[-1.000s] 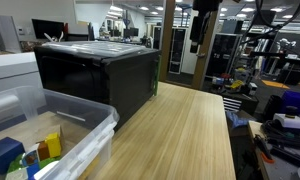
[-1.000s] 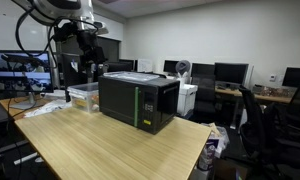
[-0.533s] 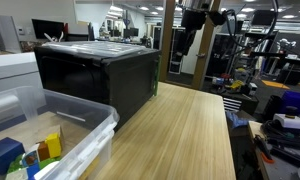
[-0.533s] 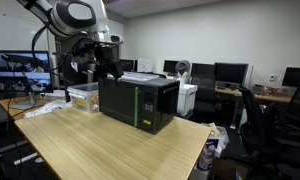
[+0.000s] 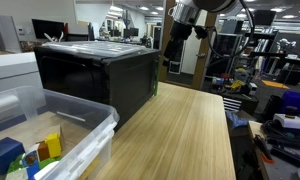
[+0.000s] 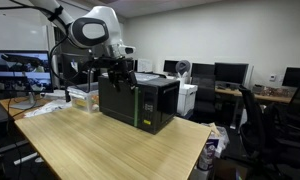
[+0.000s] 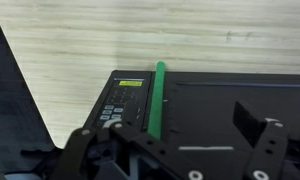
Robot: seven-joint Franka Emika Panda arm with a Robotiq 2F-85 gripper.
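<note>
Claw (image 6: 118, 72) shifted over microwave (image 6: 140, 103), seemingly open

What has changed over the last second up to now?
The gripper swung down and across, closer to the black microwave oven with the green handle. Its fingers are open and hold nothing. The microwave, the light wooden table and the clear plastic bin stayed put.
</note>
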